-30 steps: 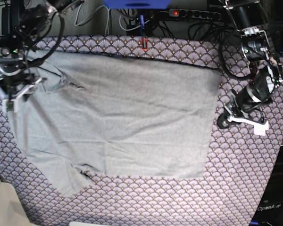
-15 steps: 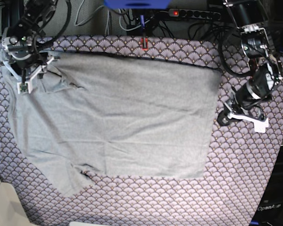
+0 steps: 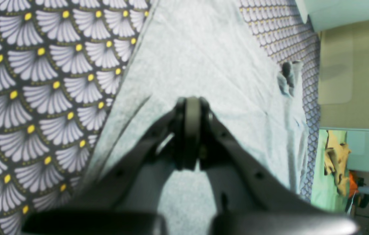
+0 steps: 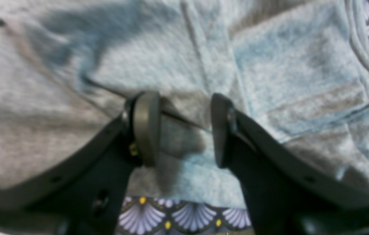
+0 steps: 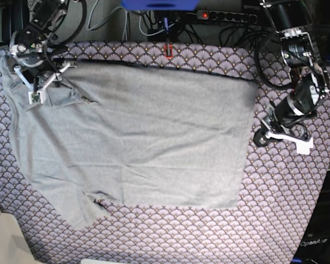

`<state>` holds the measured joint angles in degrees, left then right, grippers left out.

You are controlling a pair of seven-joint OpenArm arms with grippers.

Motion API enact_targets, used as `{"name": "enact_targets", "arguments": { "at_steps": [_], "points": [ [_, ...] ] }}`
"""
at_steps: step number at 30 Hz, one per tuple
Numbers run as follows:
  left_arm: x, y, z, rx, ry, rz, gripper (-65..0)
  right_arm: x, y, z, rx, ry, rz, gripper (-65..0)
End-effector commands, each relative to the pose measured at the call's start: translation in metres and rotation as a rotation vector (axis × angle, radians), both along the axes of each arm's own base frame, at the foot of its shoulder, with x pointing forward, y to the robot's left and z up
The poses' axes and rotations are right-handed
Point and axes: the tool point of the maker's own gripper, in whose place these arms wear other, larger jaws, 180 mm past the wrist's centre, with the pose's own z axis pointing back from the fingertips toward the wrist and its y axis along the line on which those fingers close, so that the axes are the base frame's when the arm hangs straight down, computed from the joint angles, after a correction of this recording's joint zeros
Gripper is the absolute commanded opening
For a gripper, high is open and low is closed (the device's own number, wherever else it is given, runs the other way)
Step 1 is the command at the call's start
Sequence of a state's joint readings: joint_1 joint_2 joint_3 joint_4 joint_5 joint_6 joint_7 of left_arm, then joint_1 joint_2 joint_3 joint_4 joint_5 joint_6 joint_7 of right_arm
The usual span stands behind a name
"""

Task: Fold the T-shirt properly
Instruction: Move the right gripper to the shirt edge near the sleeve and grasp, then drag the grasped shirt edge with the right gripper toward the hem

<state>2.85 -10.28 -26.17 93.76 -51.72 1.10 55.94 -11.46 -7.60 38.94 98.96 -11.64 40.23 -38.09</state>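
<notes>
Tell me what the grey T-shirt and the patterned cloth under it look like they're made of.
T-shirt: probably soft knit cotton or a blend, matte; heathered grey flecks and limp wrinkles suggest it. Patterned cloth: seemingly thin printed woven fabric, matte; it lies flat with crisp purple fan scales.

Base looks down overhead; both wrist views skim the T-shirt (image 5: 137,137) closely.

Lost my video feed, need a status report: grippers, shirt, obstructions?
Left gripper shut, empty, beside the shirt's edge. Right gripper open over a sleeve fold. T-shirt partly folded on patterned cloth. Nothing in the way.
</notes>
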Motion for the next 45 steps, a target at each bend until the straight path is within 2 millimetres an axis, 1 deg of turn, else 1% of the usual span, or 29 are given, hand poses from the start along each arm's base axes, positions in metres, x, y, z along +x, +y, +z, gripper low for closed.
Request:
{"name": "enact_targets", "arguments": {
  "at_steps": [1,4,6,7,9,10,11,12,13,17,20,26,30,33,36,39,42,45],
  "points": [
    [0.008,0.002,0.016,0.004,-0.053,-0.001,-65.0,0.008,-0.006,0.008,-0.015,-0.032,0.0,-38.4],
    [0.008,0.002,0.016,0.002,-0.053,-0.002,-65.0,0.007,-0.01,0.005,-0.019,-0.021,0.003,-38.6],
    [0.008,0.001,0.016,-0.001,-0.054,-0.002,-65.0,0.008,-0.014,0.006,-0.029,-0.022,0.009,-41.3],
    [0.008,0.001,0.016,-0.001,-0.054,-0.002,-65.0,0.009,-0.014,0.007,-0.032,-0.023,0.011,-44.3],
    [0.008,0.001,0.016,-0.002,-0.054,-0.002,-65.0,0.013,-0.015,0.011,-0.037,-0.035,0.013,-54.0],
    [0.008,0.001,0.016,-0.003,-0.055,-0.002,-65.0,0.017,-0.015,0.013,-0.042,-0.044,0.013,-60.0],
    [0.008,0.001,0.016,-0.003,-0.055,-0.002,-65.0,0.021,-0.016,0.015,-0.044,-0.052,0.015,-64.0],
    [0.008,0.001,0.016,-0.003,-0.055,-0.002,-65.0,0.023,-0.018,0.017,-0.053,-0.055,0.016,-65.0],
    [0.008,0.001,0.016,-0.005,-0.055,-0.002,-65.0,0.025,-0.021,0.019,-0.068,-0.053,0.025,-65.0],
    [0.008,0.001,0.016,-0.005,-0.055,-0.002,-65.0,0.041,-0.013,0.025,-0.093,-0.065,0.098,-65.0],
    [0.008,0.001,0.016,-0.005,-0.055,-0.002,-65.0,0.051,-0.002,0.028,-0.098,-0.074,0.15,-65.0],
    [0.007,0.0,0.016,-0.005,-0.052,-0.004,-65.0,0.082,0.02,0.043,-0.125,-0.12,0.265,-65.0],
    [0.002,0.0,0.011,-0.006,-0.038,-0.004,-65.0,0.103,0.021,0.06,-0.152,-0.164,0.287,-65.0],
    [0.001,0.0,0.01,-0.006,-0.036,-0.004,-65.0,0.117,0.014,0.071,-0.202,-0.179,0.281,-65.0],
    [0.001,0.0,0.01,-0.006,-0.035,-0.004,-65.0,0.124,0.013,0.077,-0.205,-0.196,0.279,-65.0],
    [0.001,0.0,0.01,-0.006,-0.035,-0.004,-65.0,0.124,0.014,0.073,-0.198,-0.188,0.281,-63.8],
    [0.001,0.0,0.01,-0.006,-0.035,-0.004,-65.0,0.116,0.015,0.056,-0.176,-0.143,0.282,-60.4],
    [0.001,0.0,0.01,-0.006,-0.036,-0.004,-65.0,0.1,0.015,0.032,-0.149,-0.078,0.285,-54.7]
  ]
}}
